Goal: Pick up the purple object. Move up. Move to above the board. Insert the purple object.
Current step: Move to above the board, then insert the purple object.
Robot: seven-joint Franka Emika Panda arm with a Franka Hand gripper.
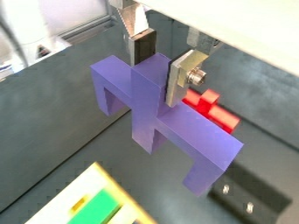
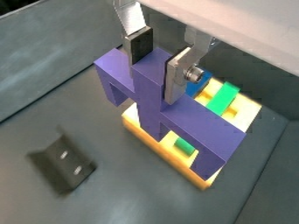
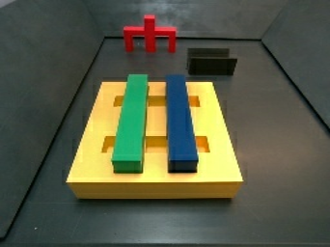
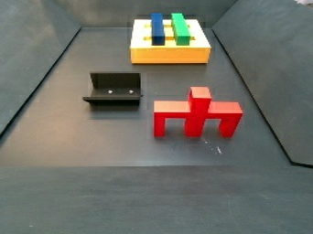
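Gripping the purple object (image 1: 158, 118) by its raised central post, the gripper (image 1: 163, 61) shows in a wrist view with its silver fingers (image 1: 184, 77) pressed against either side of the post. Beneath the purple piece lie the dark floor, a red piece (image 1: 212, 107) partly hidden behind it, the fixture (image 1: 251, 199), and a corner of the board (image 1: 87, 203) with a bit of green.

Seen from a wrist view on the opposite side, the gripper (image 2: 162, 59) holds the purple object (image 2: 163, 109) clear above the board (image 2: 193, 166), whose green bar (image 2: 222, 98) peeks out behind it. The fixture (image 2: 62, 158) sits on the floor, apart from the board.

From a side view, the board (image 3: 154, 174) carries a green bar (image 3: 130, 120) and a blue bar (image 3: 179, 121) side by side; the red piece (image 3: 151, 34) and fixture (image 3: 213, 62) stand behind it. Neither gripper nor purple piece appears here.

Another side view shows the red piece (image 4: 196, 112) nearest, the fixture (image 4: 113, 90) beside it, the board (image 4: 171, 50) farthest.
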